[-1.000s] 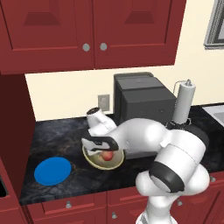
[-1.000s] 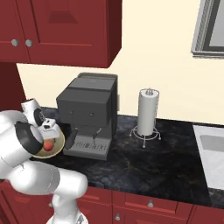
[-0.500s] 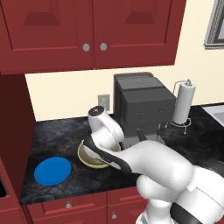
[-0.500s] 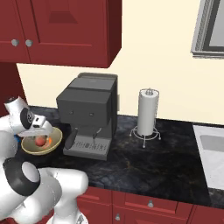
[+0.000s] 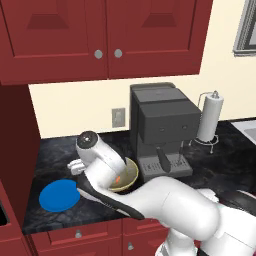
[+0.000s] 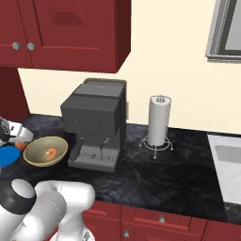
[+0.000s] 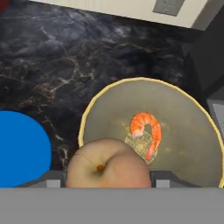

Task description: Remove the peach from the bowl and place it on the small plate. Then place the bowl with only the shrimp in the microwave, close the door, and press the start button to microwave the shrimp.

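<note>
My gripper (image 7: pixel 107 178) is shut on the peach (image 7: pixel 107 166), a round red-orange fruit with a yellowish face, held between the two fingers (image 7: pixel 51 179). It hangs over the near left rim of the tan bowl (image 7: pixel 131 81), between the bowl and the blue plate (image 7: pixel 17 148). The curled orange shrimp (image 7: pixel 144 130) lies alone in the bowl's middle. From the right base view the peach (image 6: pixel 20 146) is just left of the bowl (image 6: pixel 36 160), above the edge of the plate (image 6: pixel 4 155). In the left base view my arm covers part of the bowl (image 5: pixel 131 172); the plate (image 5: pixel 59 195) lies left of it. The microwave is out of view.
A grey coffee machine (image 6: pixel 96 122) stands right beside the bowl on the dark stone counter (image 6: pixel 164 169). A paper towel holder (image 6: pixel 158 121) is farther right, and a sink (image 6: pixel 230 164) at the far right. Red cabinets (image 5: pixel 105 35) hang overhead.
My arm has swung left and lifted the peach out of the bowl's middle to its left rim, toward the blue plate. The shrimp stays in the bowl.
</note>
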You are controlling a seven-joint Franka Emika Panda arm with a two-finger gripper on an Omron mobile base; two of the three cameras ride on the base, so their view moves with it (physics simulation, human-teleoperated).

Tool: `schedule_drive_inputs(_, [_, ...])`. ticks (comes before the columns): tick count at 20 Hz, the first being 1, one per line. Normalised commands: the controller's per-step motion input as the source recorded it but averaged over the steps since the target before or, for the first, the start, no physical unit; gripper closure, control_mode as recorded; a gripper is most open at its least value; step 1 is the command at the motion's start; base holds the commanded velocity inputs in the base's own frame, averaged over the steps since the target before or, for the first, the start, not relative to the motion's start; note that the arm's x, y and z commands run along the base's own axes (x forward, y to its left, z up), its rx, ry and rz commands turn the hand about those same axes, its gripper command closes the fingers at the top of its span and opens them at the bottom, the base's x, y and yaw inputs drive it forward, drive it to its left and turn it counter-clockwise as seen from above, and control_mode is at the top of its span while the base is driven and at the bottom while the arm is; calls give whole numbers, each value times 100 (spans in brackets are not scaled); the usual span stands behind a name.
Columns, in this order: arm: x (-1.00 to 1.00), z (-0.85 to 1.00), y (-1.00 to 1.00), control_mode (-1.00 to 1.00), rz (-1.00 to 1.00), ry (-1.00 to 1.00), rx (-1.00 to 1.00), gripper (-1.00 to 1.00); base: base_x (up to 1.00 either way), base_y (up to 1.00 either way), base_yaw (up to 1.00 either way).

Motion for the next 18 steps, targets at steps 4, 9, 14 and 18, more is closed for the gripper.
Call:
schedule_drive_inputs(4, [0,1,100,-100,0,8,0,100,0,0,0])
schedule_drive_inputs(9, [2,-51,79,-100,1,10,0,100,0,0,0])
schedule_drive_inputs(14, [11,-67,31,-100,2,10,0,100,0,0,0])
schedule_drive_inputs(18, [13,-43,32,-100,0,6,0,100,0,0,0])
